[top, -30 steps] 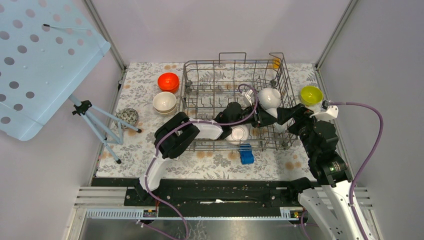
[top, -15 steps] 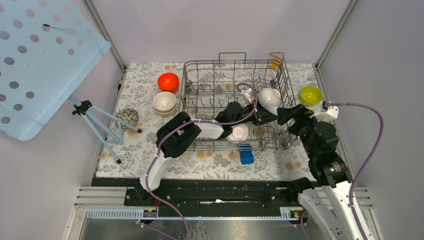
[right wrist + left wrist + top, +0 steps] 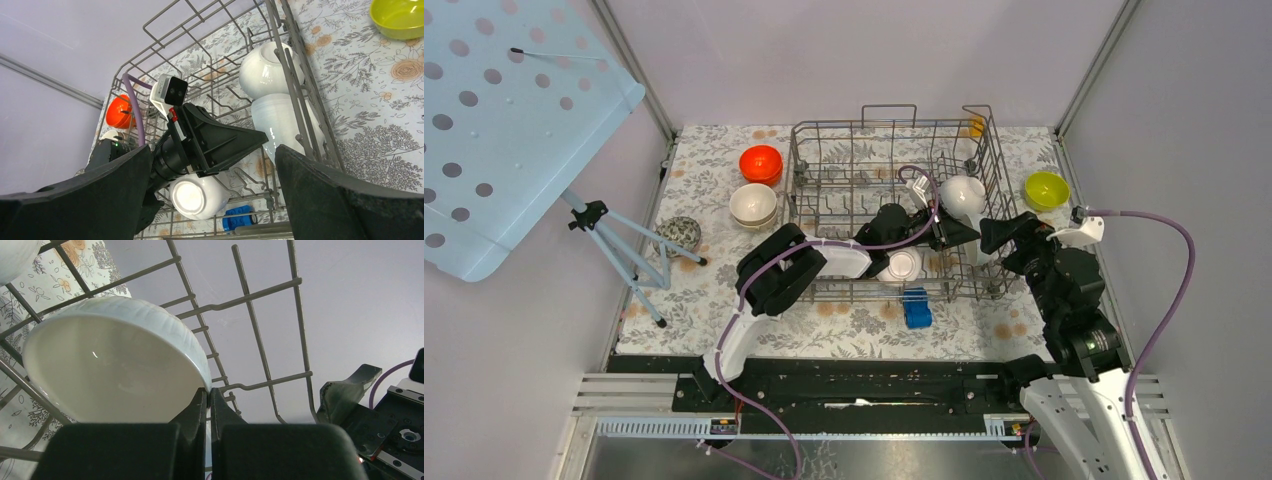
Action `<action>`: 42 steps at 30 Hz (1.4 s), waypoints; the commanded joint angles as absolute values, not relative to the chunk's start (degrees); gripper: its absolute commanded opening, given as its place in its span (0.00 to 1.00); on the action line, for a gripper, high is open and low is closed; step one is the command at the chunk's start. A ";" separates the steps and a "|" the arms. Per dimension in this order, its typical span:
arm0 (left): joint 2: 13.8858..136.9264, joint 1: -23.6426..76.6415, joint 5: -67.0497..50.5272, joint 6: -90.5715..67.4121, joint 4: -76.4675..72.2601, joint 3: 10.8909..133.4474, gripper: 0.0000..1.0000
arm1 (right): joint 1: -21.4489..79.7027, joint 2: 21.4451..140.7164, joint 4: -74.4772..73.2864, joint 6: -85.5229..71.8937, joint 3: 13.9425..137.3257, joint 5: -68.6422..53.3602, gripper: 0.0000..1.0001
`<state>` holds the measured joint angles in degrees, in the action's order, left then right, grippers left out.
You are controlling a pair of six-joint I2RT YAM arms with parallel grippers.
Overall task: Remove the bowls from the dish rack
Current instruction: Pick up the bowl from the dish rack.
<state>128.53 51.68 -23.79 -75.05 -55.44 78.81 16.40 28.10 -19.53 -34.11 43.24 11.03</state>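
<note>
Bowls sit both in and out of the dish rack (image 3: 844,124). An orange-red bowl (image 3: 761,163) and a beige bowl (image 3: 753,205) are on the table (image 3: 714,290) to its left, and a yellow-green bowl (image 3: 1046,189) is on its right. The left gripper (image 3: 209,390) is inside the rack. Its jaws are squeezed tight at the edge of a white bowl (image 3: 115,365) that leans on its side by the right wall. It looks like they pinch the thin rim, one finger inside and one outside. The right gripper (image 3: 1010,232) is just outside that wall, jaws wide apart, with nothing in them. So the job is partly done, and the step now is grabbing this bowl. Next, I think the left arm must lift it up past the wires without bumping the second white bowl (image 3: 270,67) beside it, then set it on the table. The bowl is shiny, so it could slip.
</note>
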 commanded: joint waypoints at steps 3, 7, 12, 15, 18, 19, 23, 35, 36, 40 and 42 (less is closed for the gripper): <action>126.29 52.20 -24.36 -73.62 -59.31 79.54 0.00 | 16.96 26.88 -20.72 -32.83 44.71 12.11 1.00; 124.22 51.96 -24.97 -73.15 -58.68 79.22 0.00 | 16.96 26.48 -21.44 -32.77 45.38 12.31 1.00; 121.24 51.25 -24.73 -72.89 -58.06 77.98 0.00 | 16.96 26.14 -21.71 -32.76 45.50 12.25 1.00; 120.19 50.86 -24.74 -72.79 -57.27 78.32 0.00 | 16.96 26.15 -21.40 -32.87 45.29 11.95 1.00; 119.51 50.48 -24.87 -73.56 -58.24 78.34 0.00 | 16.96 26.14 -21.43 -32.99 45.68 11.83 1.00; 119.31 50.39 -24.95 -73.64 -58.31 78.39 0.00 | 16.96 26.14 -21.59 -32.89 45.96 11.97 1.00; 117.97 50.23 -25.14 -73.65 -58.15 78.49 0.00 | 16.96 26.13 -21.81 -32.83 47.09 12.19 1.00; 109.74 48.28 -25.18 -71.36 -55.01 77.77 0.00 | 16.96 27.27 -21.38 -33.31 51.60 9.64 1.00; 108.89 48.11 -25.34 -70.84 -54.26 77.77 0.00 | 16.96 27.37 -21.37 -33.31 52.11 9.20 1.00; 104.35 47.43 -25.50 -67.63 -50.10 77.00 0.00 | 16.96 29.12 -21.48 -33.31 54.86 6.63 1.00; 101.48 47.16 -25.31 -65.45 -46.72 76.27 0.00 | 16.96 30.17 -21.82 -33.40 56.28 5.54 1.00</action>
<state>109.78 47.86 -24.88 -70.37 -46.26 76.71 16.49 27.92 -22.41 -33.71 52.05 8.93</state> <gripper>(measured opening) 0.011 0.994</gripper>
